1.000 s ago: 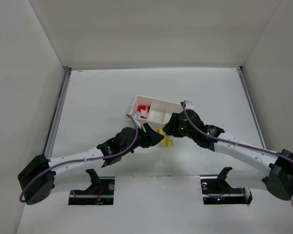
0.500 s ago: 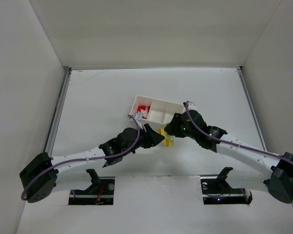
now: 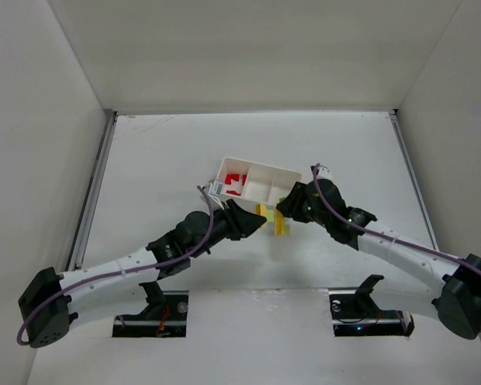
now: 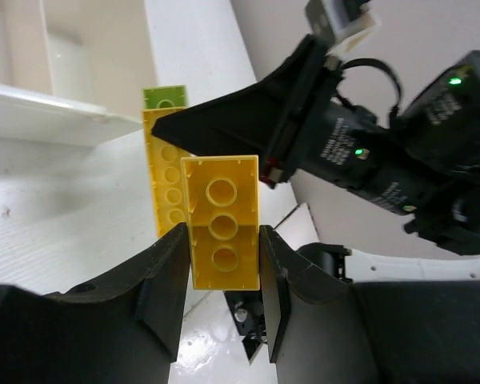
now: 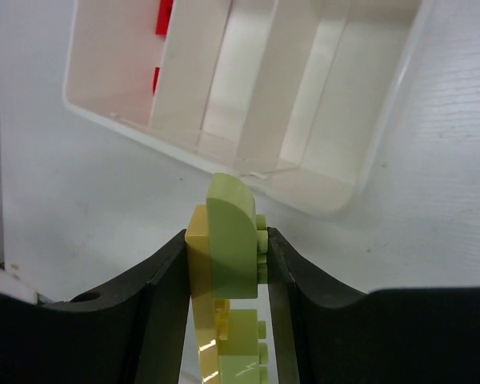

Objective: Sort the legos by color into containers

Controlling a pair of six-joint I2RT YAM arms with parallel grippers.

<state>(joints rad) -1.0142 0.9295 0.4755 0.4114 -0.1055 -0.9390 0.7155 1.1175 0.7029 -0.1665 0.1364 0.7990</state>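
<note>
We see the left pincer point(image 4: 222, 240) clenched on a yellow brick point(image 4: 222, 210), its two fingers pressed against the brick's sides, while the right pincer point(image 5: 228, 240) grasps a stack of yellow and pale green bricks point(image 5: 234, 228) close beside it. Both meet just off the near long wall of the white tray point(image 3: 261, 164), around the middle of the desk point(image 3: 160, 152). Red legos point(image 3: 236, 182) lie in the tray's left-end compartment.
</note>
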